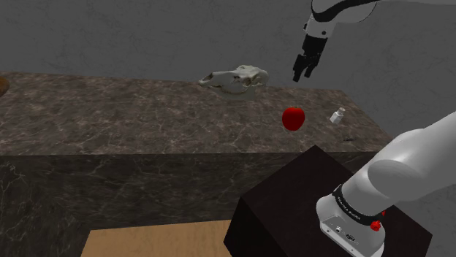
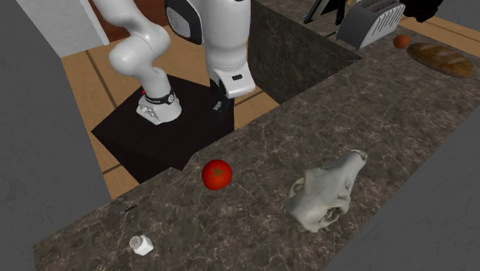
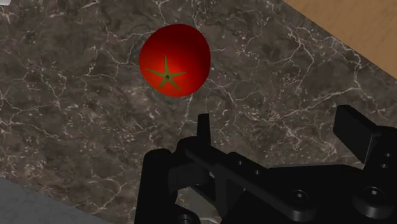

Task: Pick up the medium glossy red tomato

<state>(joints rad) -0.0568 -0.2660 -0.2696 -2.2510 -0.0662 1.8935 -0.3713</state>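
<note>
Claw (image 1: pixel 305 71) hangs empty over the counter (image 1: pixel 109 117), fingers (image 3: pixel 353 130) spread; wrist view catches the red tomato (image 3: pixel 175 60) resting there, green star up; second exterior view adds a far-off toaster (image 2: pixel 371 21)

You're looking at a home kitchen: a dark marbled surface (image 2: pixel 400 123) carries a toaster (image 2: pixel 371 21) and a loaf of bread (image 2: pixel 440 58), above a wooden floor (image 2: pixel 85 77).

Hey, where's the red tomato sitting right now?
In the shoulder view the tomato sits on the dark marble counter, right of centre, between the skull and the small white shaker.
</note>
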